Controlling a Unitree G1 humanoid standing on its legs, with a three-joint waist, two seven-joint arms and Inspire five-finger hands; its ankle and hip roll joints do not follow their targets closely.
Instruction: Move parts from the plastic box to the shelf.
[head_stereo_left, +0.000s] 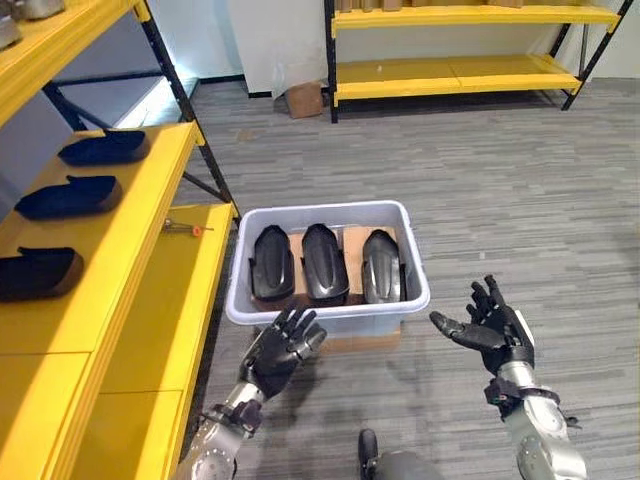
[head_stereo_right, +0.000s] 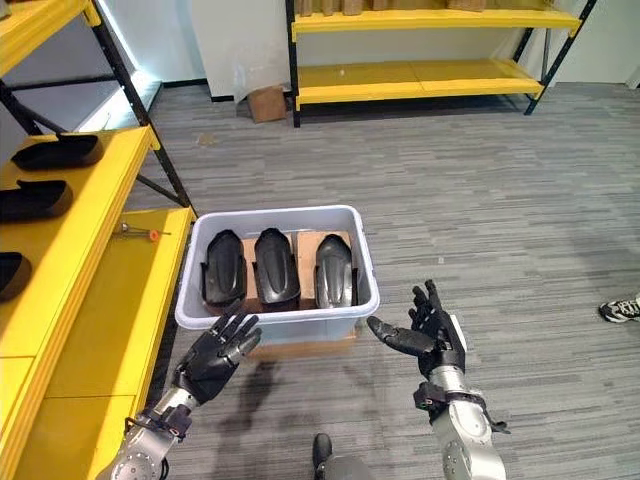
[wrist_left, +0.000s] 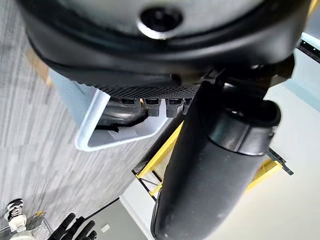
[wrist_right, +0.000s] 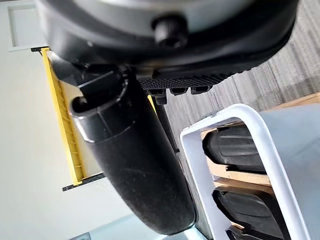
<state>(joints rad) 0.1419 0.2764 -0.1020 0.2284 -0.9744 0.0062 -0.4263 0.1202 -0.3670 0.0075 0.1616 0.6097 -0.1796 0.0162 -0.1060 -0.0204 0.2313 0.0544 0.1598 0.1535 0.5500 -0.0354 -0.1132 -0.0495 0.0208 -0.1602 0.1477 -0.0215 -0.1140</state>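
Currently three black parts (head_stereo_left: 325, 262) stand side by side in the plastic box (head_stereo_left: 327, 312) on the floor, beside the yellow shelf (head_stereo_left: 120, 250). Left hand (head_stereo_left: 281, 349) and right hand (head_stereo_left: 493, 328) flank its near rim, fingers released, holding nothing, likely staged for reaching in.

Silver-grey arms end in dark, fingered left hand (head_stereo_left: 280, 350) and right hand (head_stereo_left: 497, 330).

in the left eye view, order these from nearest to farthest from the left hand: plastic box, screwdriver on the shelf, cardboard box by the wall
From the left hand:
1. Plastic box, just ahead, by the fingers.
2. Screwdriver, on the lower yellow shelf to the left.
3. Cardboard box, far across the floor.
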